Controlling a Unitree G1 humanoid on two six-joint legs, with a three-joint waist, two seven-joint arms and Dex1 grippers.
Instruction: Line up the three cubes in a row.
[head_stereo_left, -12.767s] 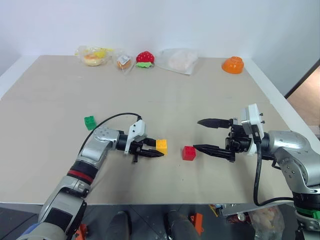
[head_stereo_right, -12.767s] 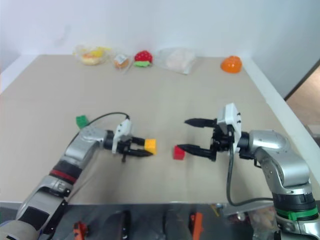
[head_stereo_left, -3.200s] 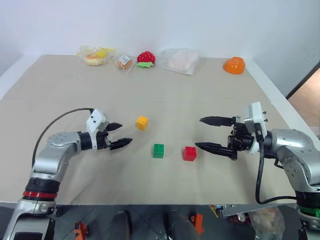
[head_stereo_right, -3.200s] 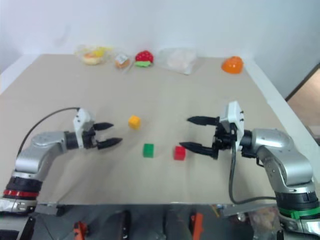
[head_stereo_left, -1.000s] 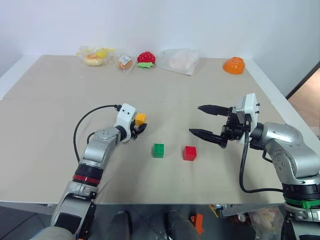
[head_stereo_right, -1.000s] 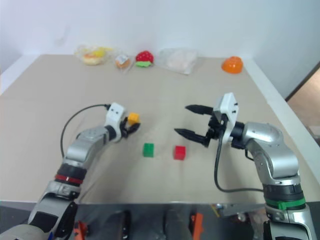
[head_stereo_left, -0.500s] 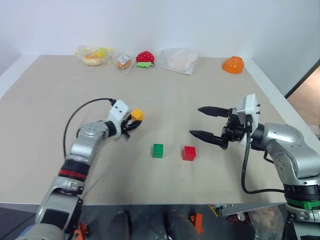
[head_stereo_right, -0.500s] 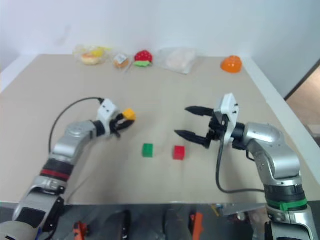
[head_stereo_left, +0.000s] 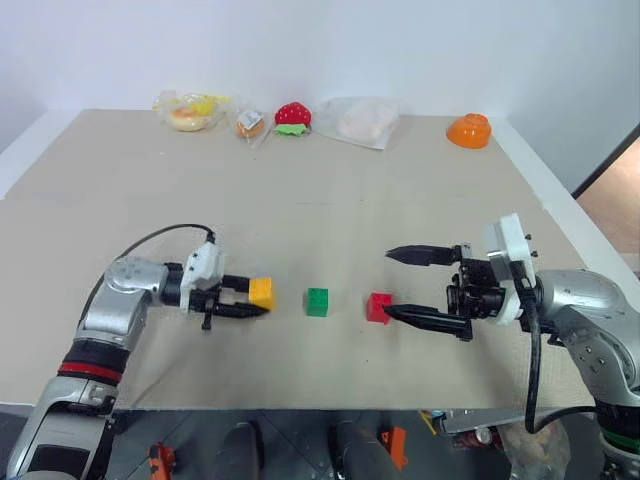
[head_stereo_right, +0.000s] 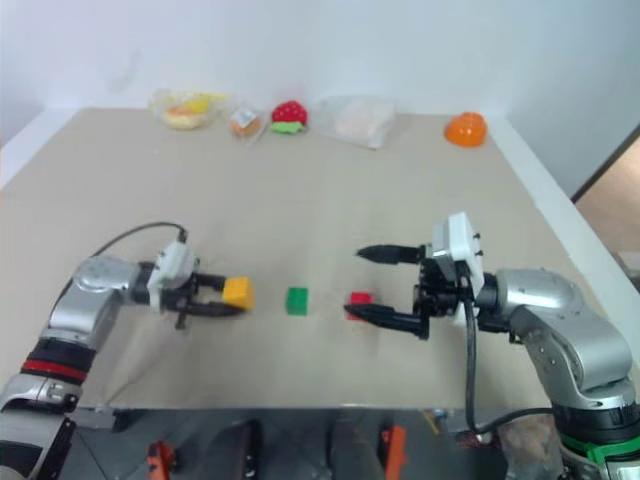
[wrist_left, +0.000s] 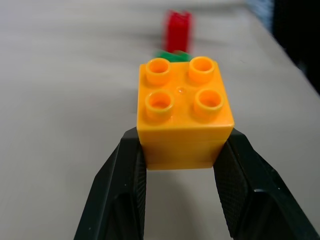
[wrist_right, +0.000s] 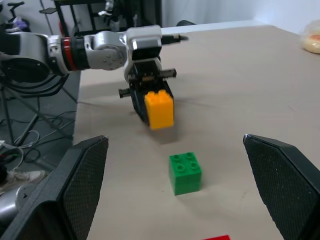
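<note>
While the left pincer held the yellow-orange cube clamped between its fingertips, the head view showed the green cube just ahead of that pincer on the worktop and the red cube beyond it. The right pincer stood wide and empty, its lower finger almost against the red cube; any drift could nudge that cube out of line.

In the left wrist view the yellow-orange cube sat studs-up, gripped only near its base, so it could twist or set down skewed.

In the right wrist view the held cube hung slightly above the worktop, short of the green cube; releasing it from there might let it bounce sideways.
</note>
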